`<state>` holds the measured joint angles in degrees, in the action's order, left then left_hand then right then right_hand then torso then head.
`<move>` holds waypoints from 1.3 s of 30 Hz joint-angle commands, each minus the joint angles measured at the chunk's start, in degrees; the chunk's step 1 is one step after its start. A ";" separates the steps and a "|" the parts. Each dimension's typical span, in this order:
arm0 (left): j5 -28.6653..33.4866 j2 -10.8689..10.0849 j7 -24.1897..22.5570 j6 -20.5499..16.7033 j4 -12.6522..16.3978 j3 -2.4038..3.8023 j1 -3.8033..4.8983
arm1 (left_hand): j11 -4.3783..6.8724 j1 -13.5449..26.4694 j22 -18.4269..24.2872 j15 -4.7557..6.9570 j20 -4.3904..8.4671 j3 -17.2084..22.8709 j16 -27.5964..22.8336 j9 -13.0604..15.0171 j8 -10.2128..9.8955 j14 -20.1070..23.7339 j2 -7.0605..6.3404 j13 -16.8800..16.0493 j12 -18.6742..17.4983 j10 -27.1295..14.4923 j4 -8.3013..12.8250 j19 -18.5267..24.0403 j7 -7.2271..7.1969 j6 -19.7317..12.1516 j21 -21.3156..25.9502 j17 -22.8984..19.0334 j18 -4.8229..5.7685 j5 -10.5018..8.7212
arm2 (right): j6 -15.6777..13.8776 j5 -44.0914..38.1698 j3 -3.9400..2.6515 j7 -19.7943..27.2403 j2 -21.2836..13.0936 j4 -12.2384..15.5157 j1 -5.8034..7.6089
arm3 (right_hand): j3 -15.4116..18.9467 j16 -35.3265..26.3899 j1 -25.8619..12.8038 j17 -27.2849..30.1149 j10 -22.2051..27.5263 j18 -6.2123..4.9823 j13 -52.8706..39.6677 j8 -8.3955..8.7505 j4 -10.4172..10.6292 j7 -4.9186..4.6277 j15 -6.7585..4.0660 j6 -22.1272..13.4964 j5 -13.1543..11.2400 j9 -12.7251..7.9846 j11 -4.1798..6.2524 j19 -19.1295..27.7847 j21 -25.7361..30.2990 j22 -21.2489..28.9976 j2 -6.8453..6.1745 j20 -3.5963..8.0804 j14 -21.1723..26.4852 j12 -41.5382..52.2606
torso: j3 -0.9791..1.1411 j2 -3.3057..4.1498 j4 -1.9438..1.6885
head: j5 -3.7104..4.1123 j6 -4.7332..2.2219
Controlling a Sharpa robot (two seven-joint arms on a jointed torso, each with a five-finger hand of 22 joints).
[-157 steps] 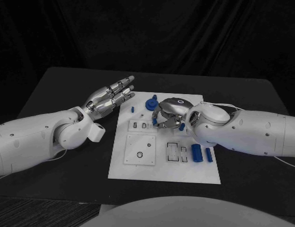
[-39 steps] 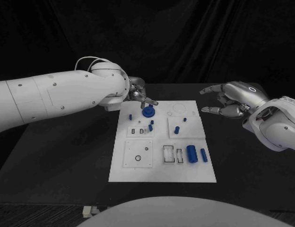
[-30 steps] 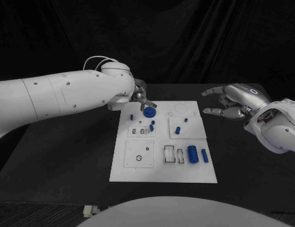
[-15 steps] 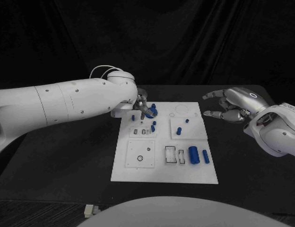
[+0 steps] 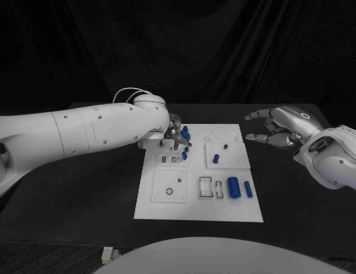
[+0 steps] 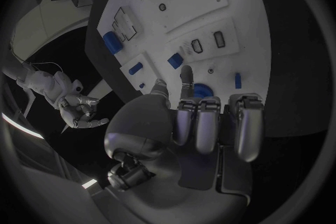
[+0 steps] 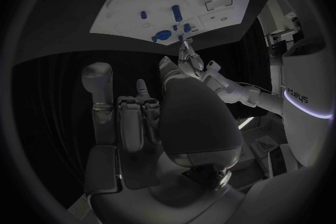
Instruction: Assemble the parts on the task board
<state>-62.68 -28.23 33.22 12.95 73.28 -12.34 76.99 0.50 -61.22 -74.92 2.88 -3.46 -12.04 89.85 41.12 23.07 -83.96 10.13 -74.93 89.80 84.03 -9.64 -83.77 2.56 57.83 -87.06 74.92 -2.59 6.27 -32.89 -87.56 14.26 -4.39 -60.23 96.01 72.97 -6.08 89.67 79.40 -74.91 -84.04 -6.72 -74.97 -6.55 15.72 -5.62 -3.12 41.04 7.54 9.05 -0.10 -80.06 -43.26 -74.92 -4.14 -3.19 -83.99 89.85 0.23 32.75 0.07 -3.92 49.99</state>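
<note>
no readable writing on the task board [image 5: 199, 205].

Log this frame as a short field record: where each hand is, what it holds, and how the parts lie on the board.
left hand: over the far left part of the task board, fingertips down just above the small blue peg in front of the round blue part; whether it grips anything cannot be told
right hand: raised off the board's far right edge, fingers apart, holding nothing
large blue cylinder: lying on the board's near right part, a slimmer blue cylinder beside it
small blue pegs: on the board's middle
table: black
</note>
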 commanded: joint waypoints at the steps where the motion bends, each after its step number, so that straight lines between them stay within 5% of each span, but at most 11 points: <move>1: 0.44 0.33 -2.07 -1.48 -0.21 0.07 -0.34 | 0.51 -0.14 -8.04 0.54 0.31 0.38 0.15 0.09 -0.32 -6.04 0.44 -15.07 0.20 5.97 -0.12 0.16 0.04 0.28 0.30 15.08 0.65 0.34 | -1.18 -0.36 -0.03 -0.46 0.04 -0.17 -0.23 | 0.06 0.33 -0.15 -15.09 -5.96 -0.33 -15.03 -0.33 -0.15 -0.06 0.15 0.32 -0.09 -0.01 -0.34 -0.44 -0.07 -5.57 0.59 -0.01 -6.01 0.15 | 0.04 -0.12 -0.05 | 0.12 0.01; 39: 0.44 1.91 -2.34 -1.70 -2.66 0.07 -2.72 | 1.23 0.17 -7.79 1.19 0.88 1.53 0.15 2.05 -0.37 -6.04 0.38 -15.07 0.20 5.97 0.44 0.31 -0.77 2.58 0.62 15.08 0.56 0.56 | -0.32 -0.36 -0.03 0.16 0.42 -1.29 -1.23 | 0.27 0.33 -0.39 -15.09 -5.96 -0.35 -15.03 -0.55 -0.06 -0.19 0.22 0.91 0.04 -0.03 -0.44 -0.49 0.18 -5.54 0.77 -0.05 -6.01 0.15 | 0.16 -0.66 -0.17 | 0.80 0.01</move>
<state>-62.58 -26.55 31.72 11.39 70.66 -12.33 74.42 1.23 -61.22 -74.91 3.69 -2.84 -10.95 89.85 43.12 22.85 -83.94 10.13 -74.92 89.80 83.92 -9.17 -83.57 1.84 59.99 -86.68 74.91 -2.59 6.51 -32.94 -87.56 14.27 -4.21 -59.78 94.77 71.88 -6.08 89.67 79.15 -74.90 -84.04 -6.72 -74.97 -6.77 15.72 -5.84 -3.12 41.66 7.53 9.05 -0.10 -80.06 -43.26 -74.92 -3.90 -3.18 -83.99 89.85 0.37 32.15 -0.04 -3.19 49.99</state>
